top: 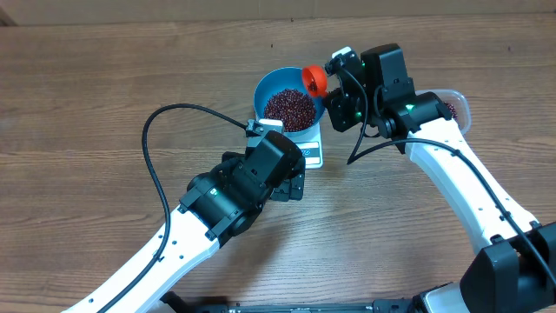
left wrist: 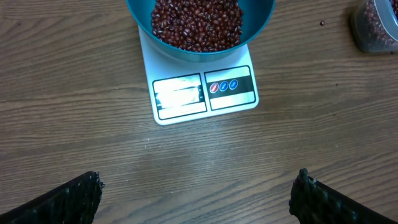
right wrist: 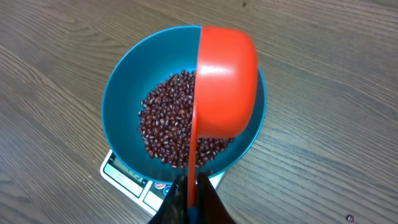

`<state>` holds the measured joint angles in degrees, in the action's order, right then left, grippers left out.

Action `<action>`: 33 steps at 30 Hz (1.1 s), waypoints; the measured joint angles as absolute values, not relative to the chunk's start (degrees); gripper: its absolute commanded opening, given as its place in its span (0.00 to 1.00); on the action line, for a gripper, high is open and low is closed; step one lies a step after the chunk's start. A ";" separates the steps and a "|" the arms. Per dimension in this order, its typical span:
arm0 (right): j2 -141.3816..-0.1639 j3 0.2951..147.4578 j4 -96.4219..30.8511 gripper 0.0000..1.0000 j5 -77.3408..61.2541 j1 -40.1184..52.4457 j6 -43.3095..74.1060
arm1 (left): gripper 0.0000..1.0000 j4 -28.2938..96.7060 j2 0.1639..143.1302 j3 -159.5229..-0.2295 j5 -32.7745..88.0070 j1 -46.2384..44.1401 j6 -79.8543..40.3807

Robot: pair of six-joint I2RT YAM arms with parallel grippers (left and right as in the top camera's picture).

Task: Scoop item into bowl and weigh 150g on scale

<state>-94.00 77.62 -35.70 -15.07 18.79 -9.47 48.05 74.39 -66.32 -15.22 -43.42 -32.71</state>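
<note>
The light-blue bowl [top: 265, 87] stands on the white scale [top: 310, 155] and holds a heap of dark red beans [top: 288, 107]. My right gripper [right wrist: 193, 186] is shut on the thin handle of an orange scoop [right wrist: 224, 81]. The scoop is turned on its side over the bowl [right wrist: 121, 93], its underside toward the camera, above the beans [right wrist: 165, 124]. My left gripper [left wrist: 199, 193] is open over bare wood, just in front of the scale [left wrist: 205, 93], with nothing between its fingers. The display faces it, but its reading is washed out.
A clear plastic tub [top: 458, 106] with more beans sits right of the bowl, mostly hidden behind the right arm; it shows as the tub [left wrist: 376, 25] at the upper right of the left wrist view. A black cable [top: 156, 165] loops over the table on the left.
</note>
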 measured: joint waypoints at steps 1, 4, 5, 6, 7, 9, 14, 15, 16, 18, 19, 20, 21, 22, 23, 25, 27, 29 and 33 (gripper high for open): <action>-94.00 77.62 -35.53 0.04 -15.27 18.79 -9.50 | 1.00 48.05 74.39 -66.32 -15.22 -43.42 -32.71; -94.00 77.62 -35.51 0.04 -14.44 18.79 -10.15 | 0.99 48.05 74.39 -66.32 -15.22 -43.42 -32.71; -94.00 77.65 -35.38 0.04 -14.17 18.76 -9.91 | 1.00 48.05 74.39 -66.32 -15.22 -43.42 -32.71; -94.00 77.62 -35.20 0.04 -14.55 18.72 -9.43 | 1.00 48.07 74.39 -66.32 -15.22 -43.42 -32.71; -94.00 77.62 -35.33 0.04 -14.94 18.74 -9.21 | 1.00 48.05 74.39 -66.32 -15.25 -43.42 -32.71; -94.00 77.62 -35.81 0.04 -14.87 18.72 -9.28 | 1.00 48.05 74.39 -66.32 -15.22 -43.42 -32.71; -94.00 77.62 -36.03 0.04 -15.22 18.37 -8.84 | 0.99 48.05 74.39 -66.32 -15.22 -43.42 -32.71; -94.00 77.62 -36.01 0.04 -14.74 18.35 -9.06 | 0.99 48.05 74.39 -66.32 -15.22 -43.42 -32.71; -94.00 77.62 -35.29 0.04 -15.40 18.26 -8.29 | 0.99 48.05 74.39 -66.32 -15.22 -43.42 -32.71; -94.00 77.62 -35.11 0.04 -16.32 18.15 -8.16 | 0.99 48.05 74.39 -66.32 -15.22 -43.42 -32.71; -94.00 77.62 -35.18 0.04 -16.53 18.13 -8.64 | 0.99 48.05 74.39 -66.32 -15.22 -43.42 -32.71; -94.00 77.62 -35.16 0.04 -16.49 18.13 -8.82 | 0.99 48.05 74.39 -66.32 -15.22 -43.42 -32.71; -94.00 77.62 -35.14 0.04 -16.36 18.09 -8.56 | 1.00 48.05 74.39 -66.32 -15.22 -43.42 -32.71; -94.00 77.62 -35.09 0.04 -16.93 17.98 -8.14 | 1.00 48.05 74.39 -66.32 -15.22 -43.42 -32.71; -94.00 77.62 -35.31 0.04 -17.08 17.98 -8.45 | 1.00 48.05 74.39 -66.32 -15.25 -43.42 -32.71; -94.00 77.62 -35.94 0.04 -16.45 17.98 -9.02 | 1.00 48.05 74.39 -66.32 -15.22 -43.42 -32.71; -94.00 77.62 -36.05 0.04 -16.36 17.89 -8.51 | 1.00 48.05 74.39 -66.32 -15.22 -43.42 -32.71; -94.00 77.62 -36.16 0.04 -16.80 17.74 -8.67 | 0.99 48.05 74.39 -66.32 -15.25 -43.42 -32.71; -94.00 77.62 -35.99 0.04 -16.69 17.61 -8.29 | 0.99 48.05 74.39 -66.32 -15.25 -43.42 -32.71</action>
<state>-94.00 77.62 -35.99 -16.69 17.61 -8.29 48.05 74.39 -66.32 -15.25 -43.42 -32.71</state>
